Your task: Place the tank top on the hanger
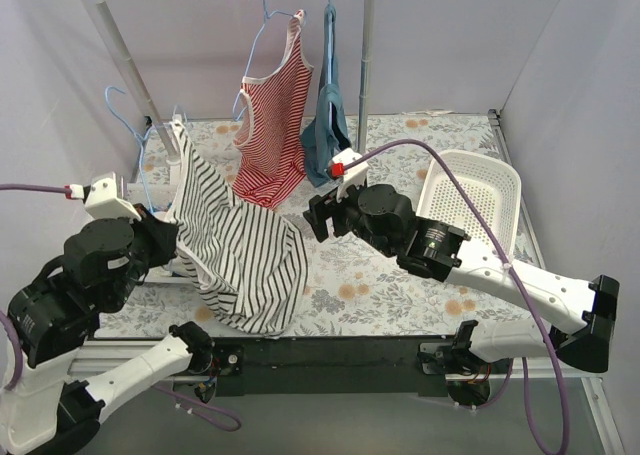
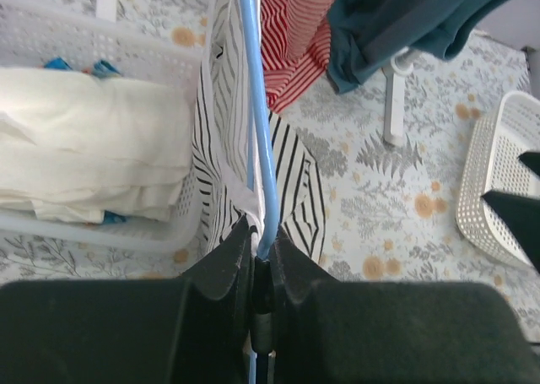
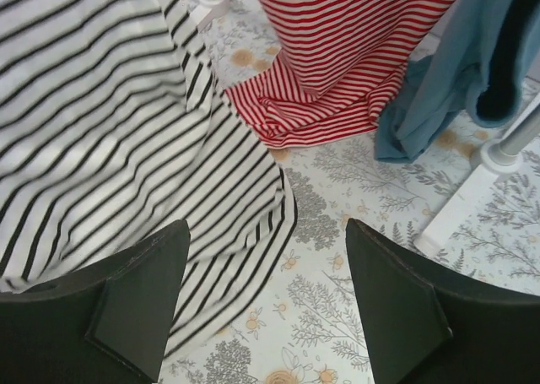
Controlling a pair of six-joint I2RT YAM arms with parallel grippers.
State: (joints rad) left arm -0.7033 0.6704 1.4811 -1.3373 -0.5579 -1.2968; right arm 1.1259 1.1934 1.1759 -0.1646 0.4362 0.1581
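Tank top [image 1: 240, 235]: draped down from the raised wire at the left side of the floral-covered table [image 1: 400, 285], upper end held high, lower hem spread on the cover.
Rack pole [image 1: 366, 55]: upright at the rear, carrying two hung garments.
White basket [image 1: 470, 200]: at the right rear of the table, well apart from the tank top.
Red-and-white striped top [image 1: 272, 125]: hung on the rack, lower edge touching the cover just beside the tank top.
Blue garment [image 1: 328, 125]: hung just right of the red top.
Left gripper [image 2: 261, 240]: clamped tight on the hanger [image 2: 260, 148], striped fabric pressed against the wire.
Right gripper [image 3: 266, 232]: fingers spread wide, nothing between them, poised above the cover near the tank top's hem.
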